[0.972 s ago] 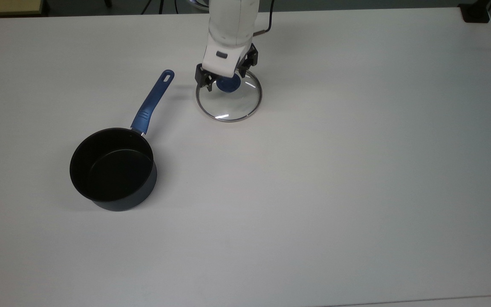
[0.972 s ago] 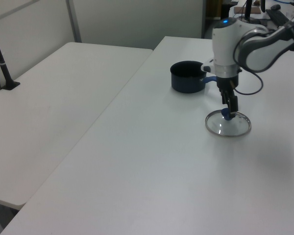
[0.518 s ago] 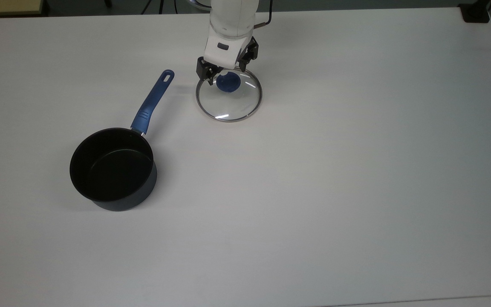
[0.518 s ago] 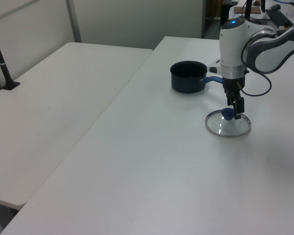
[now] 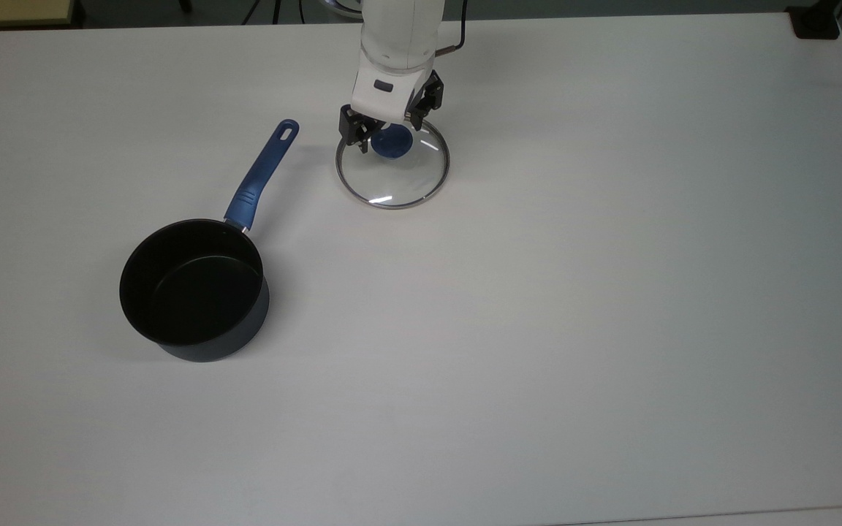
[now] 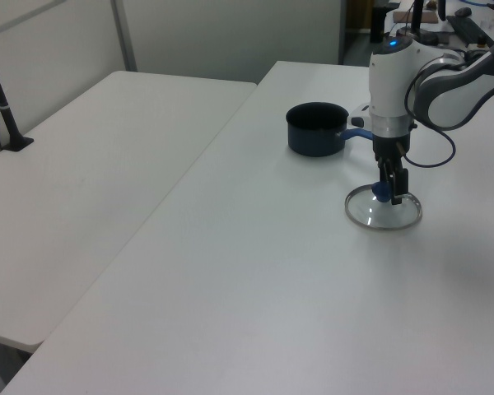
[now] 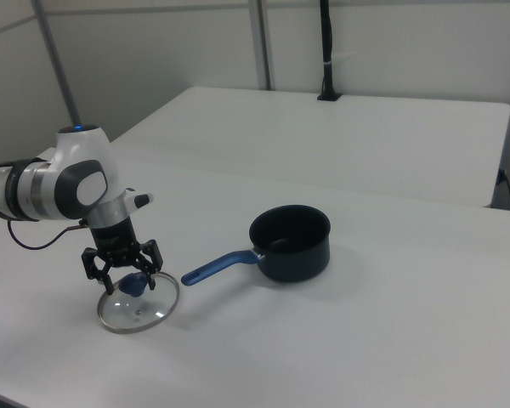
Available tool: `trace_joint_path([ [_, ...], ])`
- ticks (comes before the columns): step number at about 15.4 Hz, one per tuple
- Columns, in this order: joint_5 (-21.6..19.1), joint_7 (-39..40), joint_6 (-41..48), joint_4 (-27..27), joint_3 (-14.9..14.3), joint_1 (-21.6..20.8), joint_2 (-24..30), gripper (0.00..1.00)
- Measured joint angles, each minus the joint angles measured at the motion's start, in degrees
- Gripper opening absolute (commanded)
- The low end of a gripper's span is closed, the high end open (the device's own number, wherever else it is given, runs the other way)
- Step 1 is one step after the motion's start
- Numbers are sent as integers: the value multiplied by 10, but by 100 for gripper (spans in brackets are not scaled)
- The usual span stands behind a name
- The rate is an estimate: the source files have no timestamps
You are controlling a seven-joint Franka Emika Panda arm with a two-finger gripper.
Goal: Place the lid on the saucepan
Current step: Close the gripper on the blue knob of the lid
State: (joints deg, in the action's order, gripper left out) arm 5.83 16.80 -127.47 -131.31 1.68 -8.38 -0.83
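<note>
Over the lid's (image 5: 392, 172) blue knob, the pincer (image 5: 390, 126) stands apart; saucepan (image 5: 194, 289) uncovered

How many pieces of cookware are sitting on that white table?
2. The saucepan stands uncovered toward the top view's left, handle pointing up and right. The lid lies flat on the table to its upper right, with the open gripper straddling its blue knob.

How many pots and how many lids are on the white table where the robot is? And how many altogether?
Saucepan: 1
Lid: 1
Total: 2 things on the table, with the open gripper just over the lid's blue knob.
</note>
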Motion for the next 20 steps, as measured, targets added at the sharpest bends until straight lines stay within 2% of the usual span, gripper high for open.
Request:
trace_joint_path([
  [3, 0, -1, -10, 0, 0, 0, 0, 87],
  [6, 0, -1, -16, 0, 0, 0, 0, 79],
  [16, 0, -21, -16, 2, 0, 0, 0, 64],
  [20, 0, -30, -17, 3, 0, 0, 0, 60],
])
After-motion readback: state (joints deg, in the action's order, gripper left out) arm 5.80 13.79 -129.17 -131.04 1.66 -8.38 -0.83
